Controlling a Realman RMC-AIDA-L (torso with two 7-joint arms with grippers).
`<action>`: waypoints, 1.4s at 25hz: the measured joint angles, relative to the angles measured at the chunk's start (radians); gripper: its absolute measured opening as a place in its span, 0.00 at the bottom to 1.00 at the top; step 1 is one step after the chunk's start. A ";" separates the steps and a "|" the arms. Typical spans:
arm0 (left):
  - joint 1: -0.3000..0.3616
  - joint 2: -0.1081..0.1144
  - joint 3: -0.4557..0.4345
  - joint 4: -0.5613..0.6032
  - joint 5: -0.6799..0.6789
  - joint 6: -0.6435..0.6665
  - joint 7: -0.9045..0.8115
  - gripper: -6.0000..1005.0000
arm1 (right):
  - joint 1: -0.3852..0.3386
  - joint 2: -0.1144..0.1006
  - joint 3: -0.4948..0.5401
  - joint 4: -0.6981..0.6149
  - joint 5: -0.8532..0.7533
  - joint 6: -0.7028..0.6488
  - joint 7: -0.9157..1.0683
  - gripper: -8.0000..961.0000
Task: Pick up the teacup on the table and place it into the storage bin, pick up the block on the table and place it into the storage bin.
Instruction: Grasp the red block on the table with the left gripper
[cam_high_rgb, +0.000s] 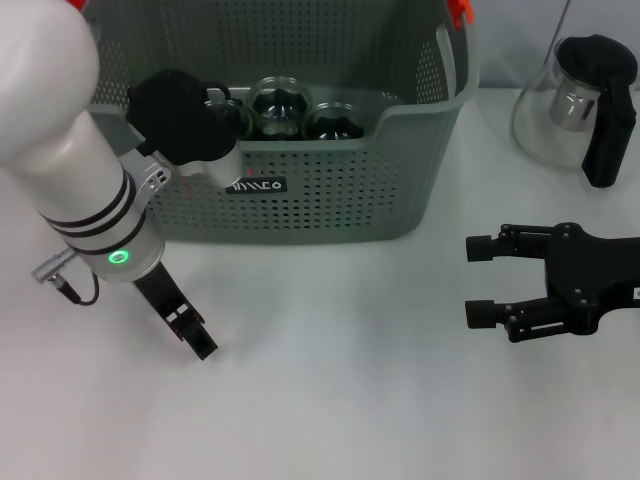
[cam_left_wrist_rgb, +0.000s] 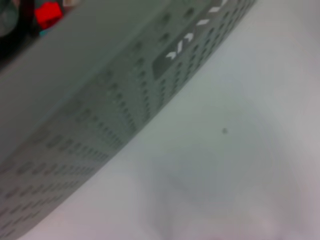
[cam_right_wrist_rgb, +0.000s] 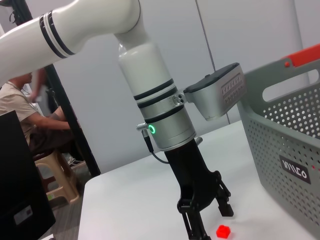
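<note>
Bin (cam_high_rgb: 300, 190) sits at the desk's (cam_high_rgb: 350, 400) back edge, glass cups already inside. Left gripper (cam_right_wrist_rgb: 205, 220), fingers open, hangs beside the red block (cam_right_wrist_rgb: 223, 231), apparently lining up its grasp. Right gripper (cam_high_rgb: 480, 280) waits open near the right edge.

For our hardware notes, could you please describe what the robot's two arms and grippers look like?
The left arm is glossy white with black bands, a glowing green ring light, a grey camera box and a thin cable at the wrist. The left gripper is black, with slim fingers. The right gripper is black, with linkage fingers and blocky tips.
</note>
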 joint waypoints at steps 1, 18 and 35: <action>0.000 0.002 0.000 -0.002 0.000 -0.003 0.000 0.88 | 0.000 0.000 0.000 0.000 0.000 0.000 0.000 0.98; -0.001 0.016 0.034 -0.031 0.000 -0.053 0.006 0.58 | -0.001 0.001 0.003 0.000 0.001 0.001 0.005 0.98; -0.003 0.018 0.052 -0.034 0.000 -0.055 0.007 0.52 | 0.000 0.000 0.005 0.000 0.002 0.007 0.003 0.98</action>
